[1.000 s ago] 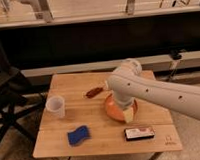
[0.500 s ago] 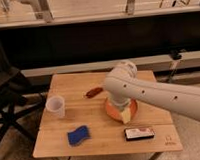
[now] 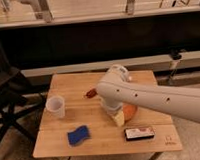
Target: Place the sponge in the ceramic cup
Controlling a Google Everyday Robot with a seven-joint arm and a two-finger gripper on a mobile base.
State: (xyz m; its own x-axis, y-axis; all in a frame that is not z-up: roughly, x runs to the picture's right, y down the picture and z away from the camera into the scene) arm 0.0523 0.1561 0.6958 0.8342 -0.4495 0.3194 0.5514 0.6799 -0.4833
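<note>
Sponge (image 3: 78, 135), a bright blue soft block with wavy edges, lies in full view near the front of the pale wooden slatted table (image 3: 68, 86), apart from the small white handleless ceramic cup (image 3: 55, 106). A smooth white robot arm (image 3: 144, 95) hides most of the round orange bowl (image 3: 131, 112). The gripper (image 3: 118, 117) peeks out beside it, spread and seemingly empty.

Thick white arm (image 3: 154, 94) dotted with small dark screws (rounded elbow joint); pale pincer (image 3: 118, 118) at its lower tip.

One each: sponge (image 3: 78, 135), cup (image 3: 55, 106), box (image 3: 139, 133), reddish item (image 3: 90, 93), orange bowl (image 3: 131, 112), end effector (image 3: 118, 117) above it
</note>
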